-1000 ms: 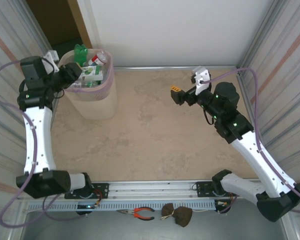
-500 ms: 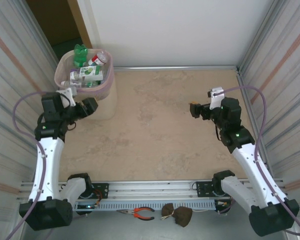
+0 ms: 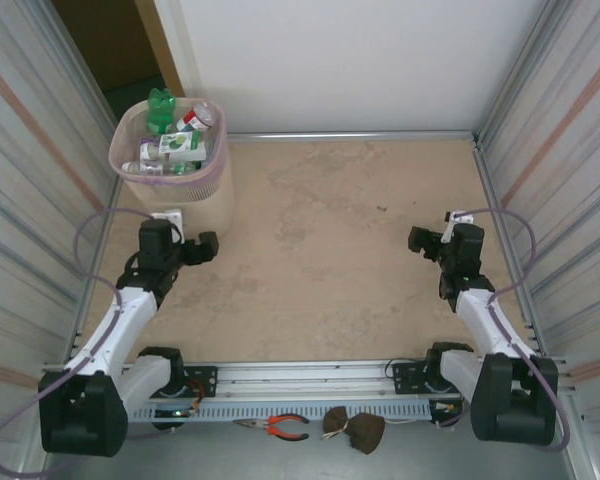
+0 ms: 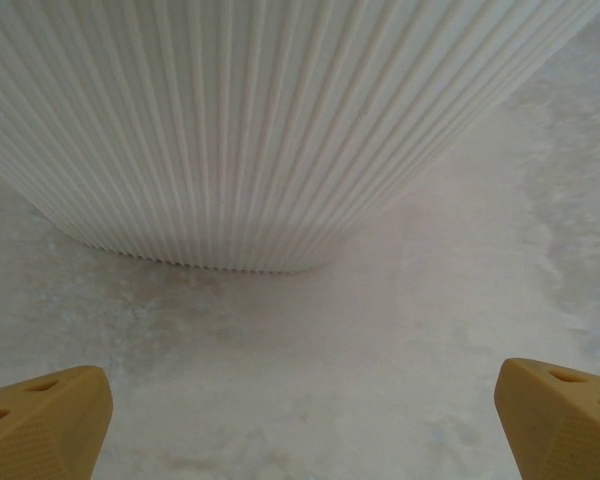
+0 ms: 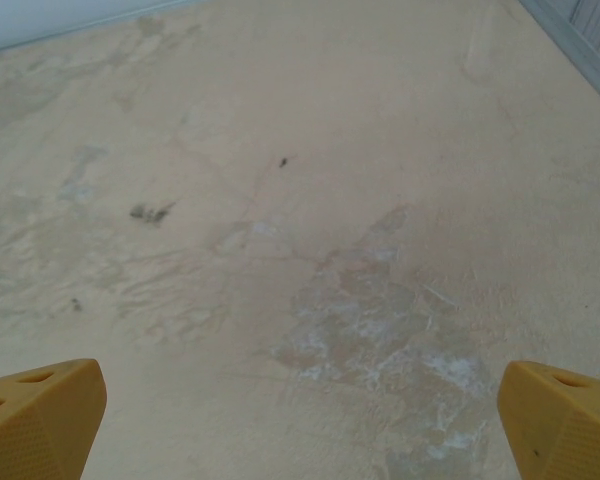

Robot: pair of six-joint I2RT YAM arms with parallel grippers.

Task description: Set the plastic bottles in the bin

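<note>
change, left arm: folded back toward the near edge; a second ago stretched out with the left tool point(image 3: 204, 246) at the rim of the bin point(image 3: 208, 205), now low beside the bin's foot, facing its ribbed wall
change, right arm: also drawn back from mid-desk toward its base, right tool point(image 3: 421, 240) low over bare desk point(image 3: 320, 230)
left tool: jaws spread wide, nothing between them
right tool: jaws spread wide, empty too
meaning for task: likely a drop just made and both arms parking; probably done or close to it
bottles point(image 3: 152, 166): piled inside the bin, at the far-left corner of the desk
green bottle point(image 3: 160, 104): upright, neck up, poking above the far rim; long axis vertical
clear bottles with green labels point(image 3: 180, 146): on their sides, long axis roughly left-right across the bin
red-labelled bottle point(image 3: 193, 118): tilted, cap end toward far right; exact lean hard to tell
</note>
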